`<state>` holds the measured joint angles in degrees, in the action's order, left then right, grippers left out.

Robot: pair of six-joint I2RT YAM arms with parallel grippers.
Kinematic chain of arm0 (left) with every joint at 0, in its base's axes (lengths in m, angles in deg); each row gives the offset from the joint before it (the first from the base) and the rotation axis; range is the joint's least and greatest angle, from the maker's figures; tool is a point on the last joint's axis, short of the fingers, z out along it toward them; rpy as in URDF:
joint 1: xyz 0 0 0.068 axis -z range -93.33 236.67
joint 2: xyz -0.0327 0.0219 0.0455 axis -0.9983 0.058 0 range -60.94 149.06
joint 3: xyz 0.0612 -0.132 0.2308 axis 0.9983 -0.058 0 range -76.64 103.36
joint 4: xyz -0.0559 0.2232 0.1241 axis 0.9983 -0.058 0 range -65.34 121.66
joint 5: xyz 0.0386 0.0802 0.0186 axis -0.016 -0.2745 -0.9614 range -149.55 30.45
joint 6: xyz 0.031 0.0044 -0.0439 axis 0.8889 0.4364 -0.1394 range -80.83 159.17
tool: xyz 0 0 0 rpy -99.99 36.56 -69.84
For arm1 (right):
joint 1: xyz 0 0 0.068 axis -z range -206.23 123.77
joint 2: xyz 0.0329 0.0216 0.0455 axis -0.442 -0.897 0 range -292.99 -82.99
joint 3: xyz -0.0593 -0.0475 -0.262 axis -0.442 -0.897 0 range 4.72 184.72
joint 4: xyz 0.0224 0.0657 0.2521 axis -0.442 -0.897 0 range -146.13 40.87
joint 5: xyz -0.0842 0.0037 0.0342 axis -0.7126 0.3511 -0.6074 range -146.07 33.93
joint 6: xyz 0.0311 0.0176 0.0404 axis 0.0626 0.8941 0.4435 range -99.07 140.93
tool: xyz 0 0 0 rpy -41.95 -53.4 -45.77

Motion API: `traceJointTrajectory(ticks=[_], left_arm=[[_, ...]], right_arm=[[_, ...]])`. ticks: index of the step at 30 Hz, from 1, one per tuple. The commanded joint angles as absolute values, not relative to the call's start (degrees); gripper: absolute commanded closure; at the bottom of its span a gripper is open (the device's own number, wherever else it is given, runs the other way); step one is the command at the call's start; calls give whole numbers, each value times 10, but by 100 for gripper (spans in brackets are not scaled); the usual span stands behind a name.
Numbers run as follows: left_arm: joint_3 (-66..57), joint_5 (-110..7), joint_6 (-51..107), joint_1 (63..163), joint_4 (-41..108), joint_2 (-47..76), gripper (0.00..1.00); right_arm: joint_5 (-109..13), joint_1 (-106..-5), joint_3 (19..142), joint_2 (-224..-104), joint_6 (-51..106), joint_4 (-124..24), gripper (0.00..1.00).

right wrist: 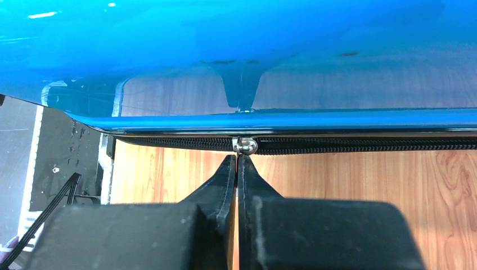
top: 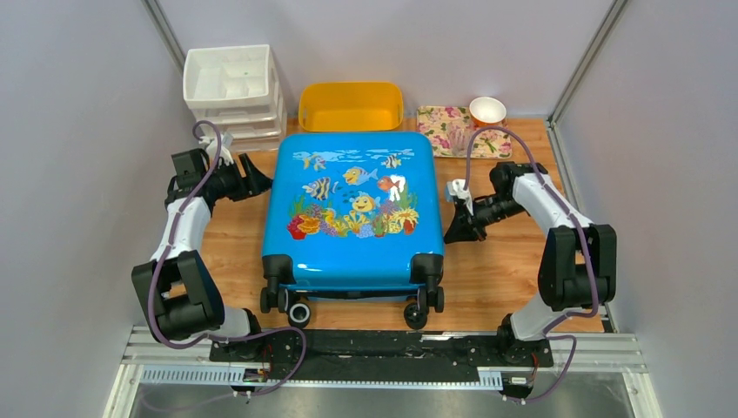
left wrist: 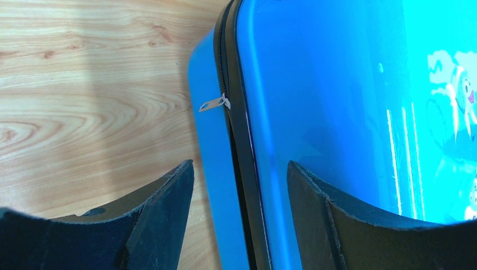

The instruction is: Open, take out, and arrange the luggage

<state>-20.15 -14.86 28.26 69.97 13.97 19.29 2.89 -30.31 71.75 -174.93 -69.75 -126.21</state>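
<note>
My right pincer [right wrist: 238,159] pinches the luggage's [top: 352,252] right-side zip pull [right wrist: 246,146], left pincer [left wrist: 239,164] gapes empty; lid partly unzipped, nothing unpacked.

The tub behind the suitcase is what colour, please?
The tub is yellow; top external view.

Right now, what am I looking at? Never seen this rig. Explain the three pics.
Two robot arms are mounted at the edge of a wooden table, each ending in a two-finger pincer. The wide picture comes from a fixed camera above, the other two from cameras on each wrist. A closed blue suitcase lies flat in the middle, wheels toward the arm bases. Behind it are a white drawer unit, a yellow tub, a floral tray and a cup. The left pincer is open at the suitcase's left edge, a small pull tab ahead. The right pincer is shut, tips at the metal zip slider. Whether it pinches anything is unclear.
</note>
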Motion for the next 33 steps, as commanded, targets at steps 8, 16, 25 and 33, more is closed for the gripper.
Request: traceJointTrajectory(ticks=[8,16,25,33], left_arm=[[-224,-71,265,717,133,160,29],[-273,-91,227,717,166,128,31],[-282,-79,239,717,210,71,27],[31,-65,596,783,-86,124,27]], right_arm=[[16,-306,648,-1627,-524,-1316,100],[-30,-332,509,-1401,-329,-1107,100],[-195,-444,377,-1239,-48,-837,100],[-170,-444,388,-1290,63,-780,100]])
